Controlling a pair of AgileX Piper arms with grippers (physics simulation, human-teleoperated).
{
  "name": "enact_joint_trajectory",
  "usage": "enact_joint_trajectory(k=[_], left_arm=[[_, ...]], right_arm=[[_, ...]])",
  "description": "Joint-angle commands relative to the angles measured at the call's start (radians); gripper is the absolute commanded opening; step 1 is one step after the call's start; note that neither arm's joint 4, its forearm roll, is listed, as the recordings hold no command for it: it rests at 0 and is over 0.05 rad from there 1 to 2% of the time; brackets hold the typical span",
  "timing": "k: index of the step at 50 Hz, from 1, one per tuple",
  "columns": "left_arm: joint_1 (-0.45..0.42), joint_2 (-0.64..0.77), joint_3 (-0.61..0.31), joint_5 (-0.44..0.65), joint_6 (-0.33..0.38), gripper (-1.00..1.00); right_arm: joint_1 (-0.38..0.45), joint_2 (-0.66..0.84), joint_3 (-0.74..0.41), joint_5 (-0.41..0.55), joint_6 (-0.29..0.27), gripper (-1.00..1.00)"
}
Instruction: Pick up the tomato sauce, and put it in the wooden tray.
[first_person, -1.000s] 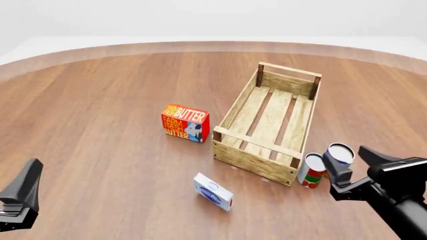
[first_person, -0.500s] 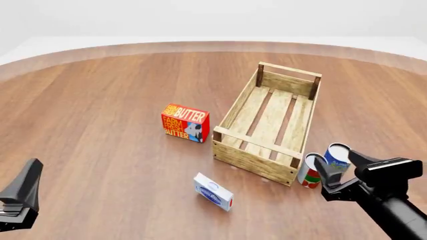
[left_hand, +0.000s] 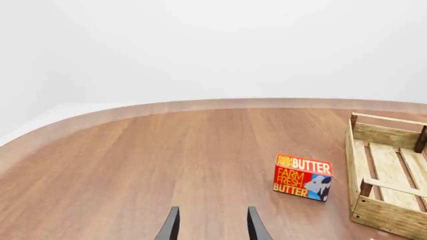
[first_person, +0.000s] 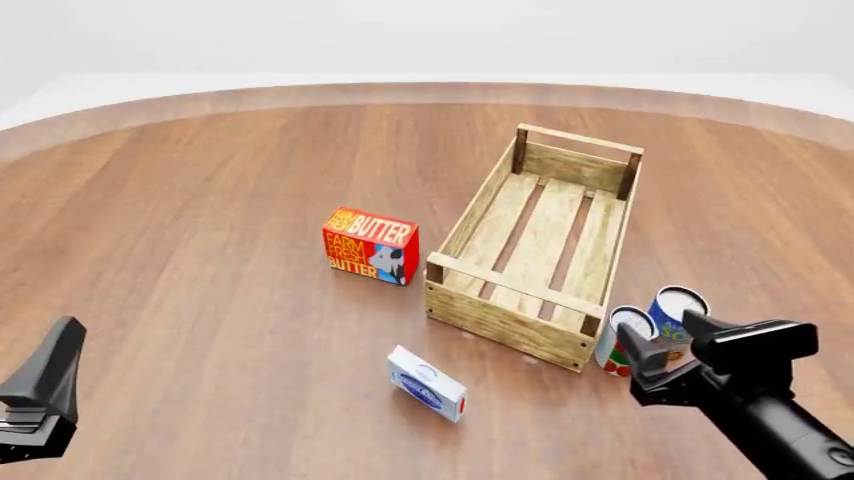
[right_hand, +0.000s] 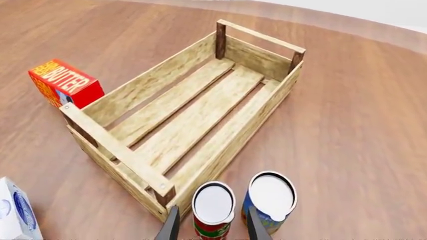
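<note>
Large light-wood slatted tray (first_person: 539, 258) lies mid-table. Your right gripper (right_hand: 212, 227), jaws spread, straddles the small red-white-green tomato sauce tin (first_person: 618, 338), upright just outside the tray's near right corner, blue can (first_person: 674, 310) beside it. Your left gripper (left_hand: 211, 227): jaws parted, nothing between

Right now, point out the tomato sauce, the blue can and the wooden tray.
tomato sauce (right_hand: 213, 202), right wrist view, silver top.
blue can (right_hand: 271, 194), right wrist view, silver top.
wooden tray (first_person: 503, 322), front view, near end wall.
</note>
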Motion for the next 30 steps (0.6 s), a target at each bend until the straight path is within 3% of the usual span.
enact_joint_trajectory(k=[1, 30], left_arm=[[0.000, 0.000, 0.000, 0.000, 0.000, 1.00], [0.000, 0.000, 0.000, 0.000, 0.000, 1.00]], right_arm=[[0.004, 0.074, 0.000, -0.053, 0.002, 1.00], [0.013, 0.217, -0.001, -0.146, 0.002, 1.00]])
